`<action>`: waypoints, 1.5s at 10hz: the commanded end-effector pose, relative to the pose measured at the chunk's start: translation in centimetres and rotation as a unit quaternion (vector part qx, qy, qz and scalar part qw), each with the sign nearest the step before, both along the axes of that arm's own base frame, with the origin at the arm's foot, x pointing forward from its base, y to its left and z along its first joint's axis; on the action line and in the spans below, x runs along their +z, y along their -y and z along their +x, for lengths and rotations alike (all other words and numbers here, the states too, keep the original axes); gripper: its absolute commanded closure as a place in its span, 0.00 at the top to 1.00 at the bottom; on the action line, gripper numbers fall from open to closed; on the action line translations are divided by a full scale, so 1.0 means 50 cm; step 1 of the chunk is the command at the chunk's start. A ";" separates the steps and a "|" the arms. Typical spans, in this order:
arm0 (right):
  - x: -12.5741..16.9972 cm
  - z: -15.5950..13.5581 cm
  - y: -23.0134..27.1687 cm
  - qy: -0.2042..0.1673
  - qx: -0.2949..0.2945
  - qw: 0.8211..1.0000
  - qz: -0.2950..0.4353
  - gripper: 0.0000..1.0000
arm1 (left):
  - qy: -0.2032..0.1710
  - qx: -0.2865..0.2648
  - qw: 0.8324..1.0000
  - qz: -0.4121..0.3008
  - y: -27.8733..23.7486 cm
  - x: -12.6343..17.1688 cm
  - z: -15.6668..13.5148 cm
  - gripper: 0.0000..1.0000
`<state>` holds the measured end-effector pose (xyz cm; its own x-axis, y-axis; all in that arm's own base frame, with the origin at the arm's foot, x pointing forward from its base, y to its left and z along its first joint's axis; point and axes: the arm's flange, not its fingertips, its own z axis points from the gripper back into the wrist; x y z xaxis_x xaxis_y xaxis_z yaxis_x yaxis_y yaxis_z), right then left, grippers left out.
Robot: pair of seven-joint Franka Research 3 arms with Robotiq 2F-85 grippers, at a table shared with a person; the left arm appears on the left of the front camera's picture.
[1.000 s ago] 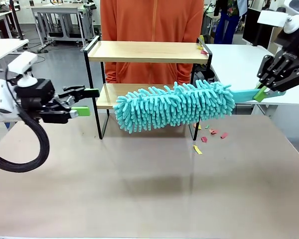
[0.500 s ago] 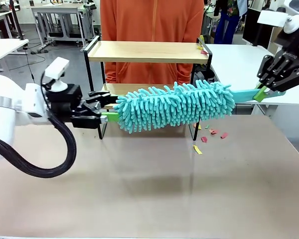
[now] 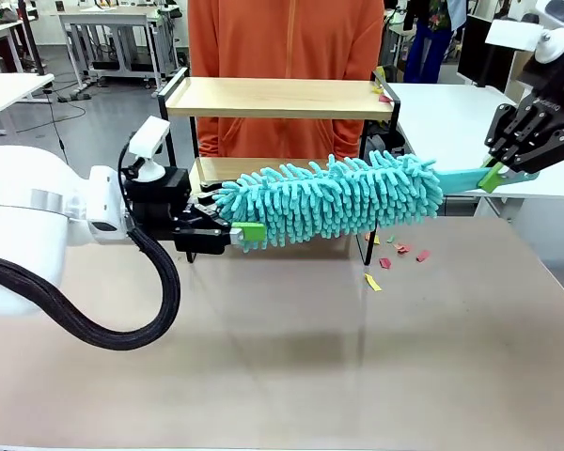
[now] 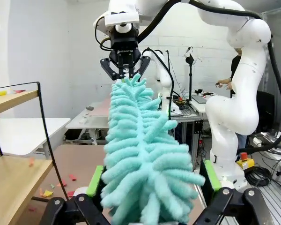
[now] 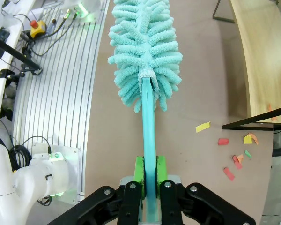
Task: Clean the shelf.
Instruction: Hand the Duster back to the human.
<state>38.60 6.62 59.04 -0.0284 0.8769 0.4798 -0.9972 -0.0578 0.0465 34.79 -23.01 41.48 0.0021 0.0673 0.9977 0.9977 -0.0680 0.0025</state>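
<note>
Since a second ago the left arm has swung in from the table's left side until the left gripper (image 3: 237, 225) reaches the free tip of the duster (image 3: 329, 200), while the right arm and the duster have kept their place. The shelf (image 3: 273, 98) stands at the far middle of the table (image 3: 282, 348), right in front of a person in an orange top (image 3: 287, 38); its upper board carries a few small paper scraps (image 3: 382, 94) at its right end, and the lower board, seen in the left wrist view (image 4: 11, 180), has an orange scrap lying on it. The teal, shaggy duster hangs roughly level in front of the lower board, hiding much of it. The left gripper's jaws are spread wide, one green pad (image 4: 94, 180) on each side of the duster's fluffy end, not squeezing it. The right gripper (image 5: 150, 176) is pressed tight on the duster's flat teal handle (image 5: 148, 131) at the far right, above the table edge. More paper scraps (image 3: 395, 256) in red, yellow and green lie scattered on the table by the shelf's right foot.
</note>
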 end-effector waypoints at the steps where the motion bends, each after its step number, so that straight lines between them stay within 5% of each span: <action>1: 0.003 -0.001 0.000 0.001 0.002 1.000 0.020 0.13 | -0.003 0.010 1.000 -0.010 0.018 0.002 -0.032 1.00; 5: 0.003 -0.001 0.000 0.001 0.002 1.000 0.020 0.13 | -0.018 -0.012 0.999 -0.032 0.037 -0.002 -0.030 1.00; 6: 0.003 -0.001 0.000 0.001 0.002 1.000 0.020 0.13 | -0.019 -0.017 0.999 -0.032 0.037 -0.002 -0.030 0.44; 7: 0.003 -0.001 0.000 0.001 0.002 1.000 0.020 0.13 | -0.018 -0.017 0.999 -0.032 0.036 -0.001 -0.031 0.43; 8: 0.003 -0.001 0.000 0.001 0.002 1.000 0.020 0.13 | -0.017 -0.019 0.999 -0.033 0.034 0.001 -0.031 0.00; 10: 0.003 -0.001 0.000 0.001 0.002 1.000 0.020 0.13 | -0.016 -0.021 0.999 -0.031 0.034 0.000 -0.029 0.00; 11: 0.003 -0.001 0.000 0.001 0.002 1.000 0.020 0.13 | -0.016 -0.024 0.999 -0.029 0.035 0.000 -0.028 0.16; 13: 0.003 -0.001 0.000 0.001 0.002 1.000 0.020 0.13 | -0.014 -0.037 0.999 -0.030 0.034 0.001 -0.025 0.00; 15: 0.003 -0.001 0.000 0.001 0.002 1.000 0.020 0.13 | -0.015 -0.045 0.998 -0.034 0.030 0.003 -0.021 0.00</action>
